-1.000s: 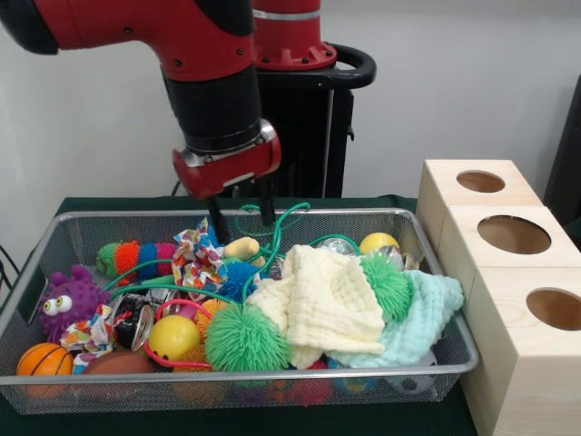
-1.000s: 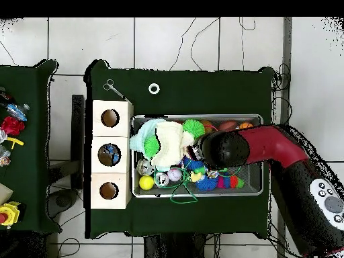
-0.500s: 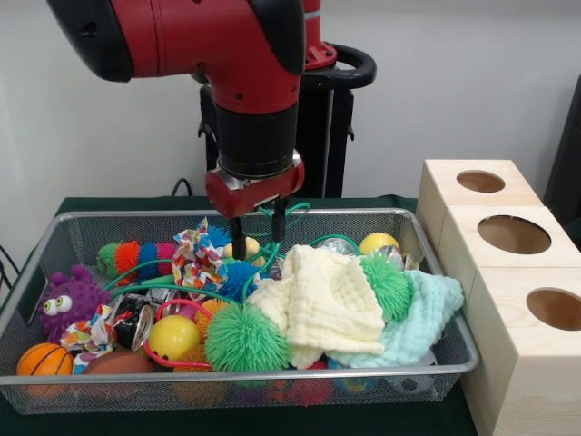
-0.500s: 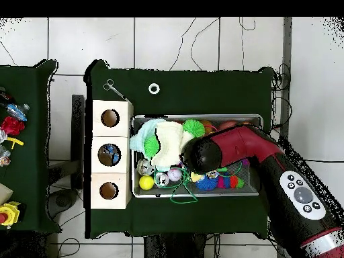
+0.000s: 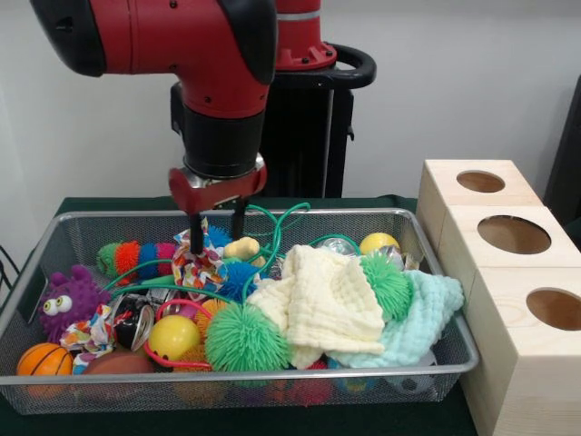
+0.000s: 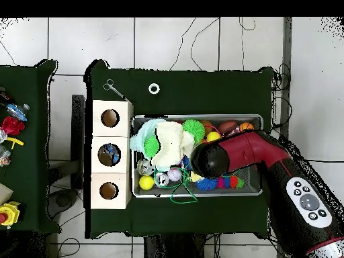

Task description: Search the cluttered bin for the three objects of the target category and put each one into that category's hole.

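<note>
Three boxes: pale wooden boxes line up beside the bin, each with one round hole on top; in the overhead view they form a column touching the bin's end.
Bin: a wire mesh basket on the dark green table, packed with toys and cloths.
Gripper: the gripper hangs low over the far middle of the pile, its two dark fingers spread apart with nothing between them, tips down at the patterned fabric scrap and just beside the small cream-yellow toy.
Arm: the red and black arm comes down from above; from overhead its bulk covers the middle of the bin.
Target things: which category counts cannot be told from here; every candidate in sight lies in the bin or inside the middle box.
Left end, front view: a purple spiky creature with big eyes, a small orange basketball, a striped fuzzy caterpillar.
Centre: a yellow ball ringed by a pink loop, a big green spiky ball, a blue fuzzy ball, green cord looping up over the far rim.
Right end: a cream waffle cloth lies over a mint towel, with a second green spiky ball on top and a yellow ball behind.
Table extras: a white ring and a small metal tool lie well apart from the bin.
</note>
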